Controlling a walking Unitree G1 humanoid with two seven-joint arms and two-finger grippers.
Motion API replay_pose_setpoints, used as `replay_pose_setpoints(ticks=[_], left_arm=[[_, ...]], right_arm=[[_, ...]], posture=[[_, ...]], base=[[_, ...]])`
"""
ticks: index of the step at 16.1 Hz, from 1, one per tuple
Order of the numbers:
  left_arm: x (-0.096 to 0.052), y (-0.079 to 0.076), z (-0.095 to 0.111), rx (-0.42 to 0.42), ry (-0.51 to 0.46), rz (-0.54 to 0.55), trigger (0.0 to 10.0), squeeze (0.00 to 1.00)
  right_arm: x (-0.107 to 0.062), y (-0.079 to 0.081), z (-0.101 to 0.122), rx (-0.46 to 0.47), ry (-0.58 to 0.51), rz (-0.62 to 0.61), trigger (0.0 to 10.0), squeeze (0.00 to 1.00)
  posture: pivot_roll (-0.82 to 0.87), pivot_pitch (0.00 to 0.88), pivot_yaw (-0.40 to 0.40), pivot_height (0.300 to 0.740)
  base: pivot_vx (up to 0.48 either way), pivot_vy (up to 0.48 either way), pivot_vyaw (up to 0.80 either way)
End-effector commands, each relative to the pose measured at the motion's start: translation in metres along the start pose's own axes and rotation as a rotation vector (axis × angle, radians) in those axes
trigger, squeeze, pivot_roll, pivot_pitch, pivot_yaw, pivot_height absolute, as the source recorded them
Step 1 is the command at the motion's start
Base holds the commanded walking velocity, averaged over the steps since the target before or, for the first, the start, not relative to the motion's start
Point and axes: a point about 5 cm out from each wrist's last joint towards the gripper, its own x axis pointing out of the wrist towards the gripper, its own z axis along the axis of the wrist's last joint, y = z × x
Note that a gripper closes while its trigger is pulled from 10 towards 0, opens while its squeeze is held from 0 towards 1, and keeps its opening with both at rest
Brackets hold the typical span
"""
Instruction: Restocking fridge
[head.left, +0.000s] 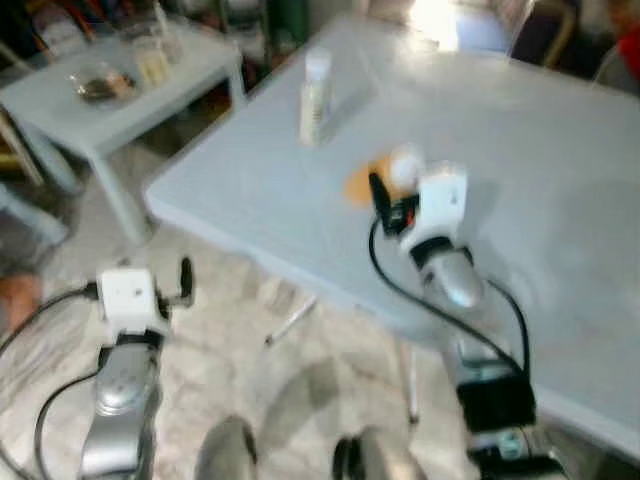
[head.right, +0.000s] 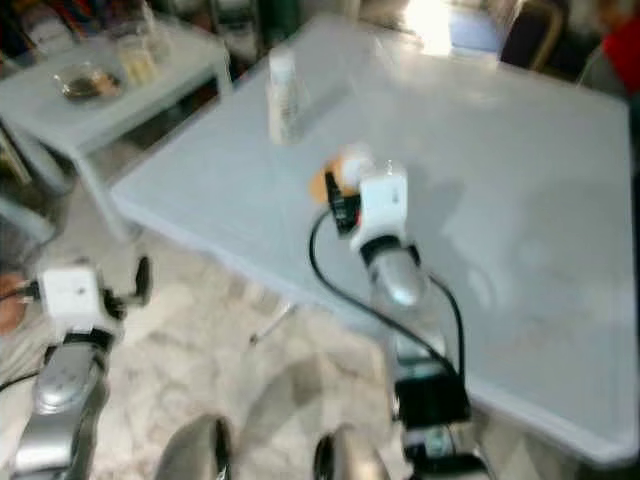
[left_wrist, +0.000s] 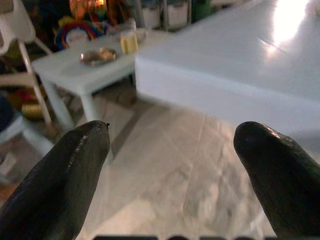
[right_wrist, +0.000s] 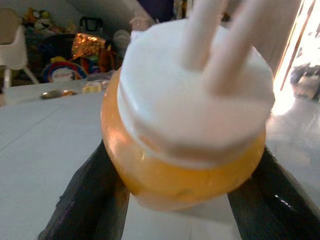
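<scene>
An orange jar (right_wrist: 185, 135) with a white lid is held above the pale worktop (head.left: 560, 180), clamped between the right gripper (head.left: 385, 190) jaws. A white bottle (head.left: 316, 95) stands farther back. The left gripper (left_wrist: 175, 175) hangs over the floor (left_wrist: 165, 175), jaws wide apart.

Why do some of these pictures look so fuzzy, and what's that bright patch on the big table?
Both eye views are smeared by motion blur. In the left eye view, glare washes out the far edge of the large pale-blue table. The right wrist view shows the orange jar with a white lid soft, out of focus. The left wrist view is sharper, with a glare streak.
</scene>
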Motion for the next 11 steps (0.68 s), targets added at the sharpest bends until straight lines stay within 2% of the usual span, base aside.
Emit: replay_pose_setpoints(ticks=[1,5,11], left_arm=[[0.002,0.0,0.004,0.011,-0.016,-0.003,10.0,0.0],[0.002,0.0,0.004,0.017,-0.015,-0.006,10.0,0.0],[0.003,-0.001,0.003,0.025,-0.01,-0.014,10.0,0.0]], right_arm=[[-0.002,0.005,-0.01,0.009,0.05,0.03,10.0,0.0],[0.004,0.001,-0.004,0.012,0.032,0.026,10.0,0.0],[0.011,0.012,0.008,-0.009,-0.029,0.082,10.0,0.0]], posture=[[0.06,0.133,-0.033,0.74],[0.06,0.132,-0.032,0.74],[0.07,0.129,-0.031,0.74]], base=[[-0.285,0.0,0.0],[-0.283,0.0,0.0],[-0.279,0.0,0.0]])
